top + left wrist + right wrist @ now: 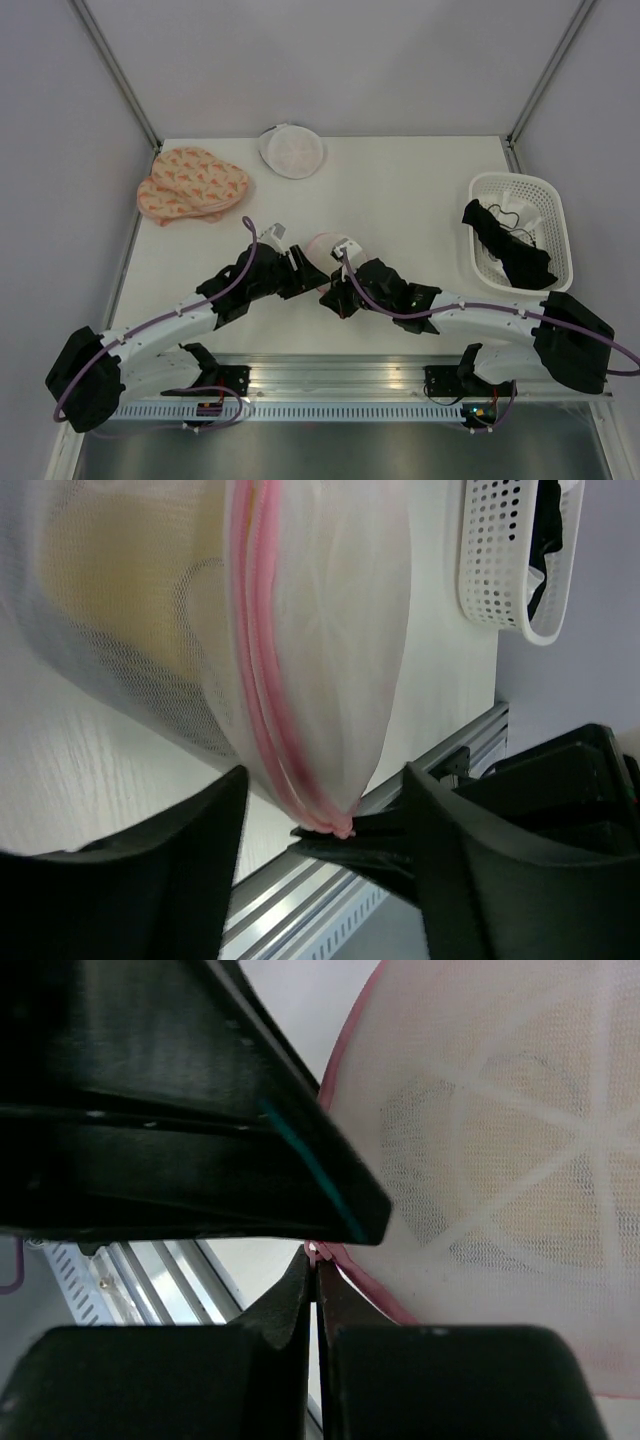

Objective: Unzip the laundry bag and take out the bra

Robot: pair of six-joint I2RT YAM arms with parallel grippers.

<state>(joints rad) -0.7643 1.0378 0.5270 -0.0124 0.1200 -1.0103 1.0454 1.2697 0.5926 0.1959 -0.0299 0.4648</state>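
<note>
Laundry bag of white mesh (322, 246) sits just toward six o'clock from the table's middle, between both arms. Its pink zipper (262, 680) looks closed along its visible length, with the pale yellow bra (130, 590) inside, so I judge unzipping and removal both remain. Right gripper (312, 1260) is pinched together on the zipper's end; left gripper (325, 780) stands apart, straddling the bag's edge. White plastic basket (480, 190) of dark clothes lies at three o'clock.
</note>
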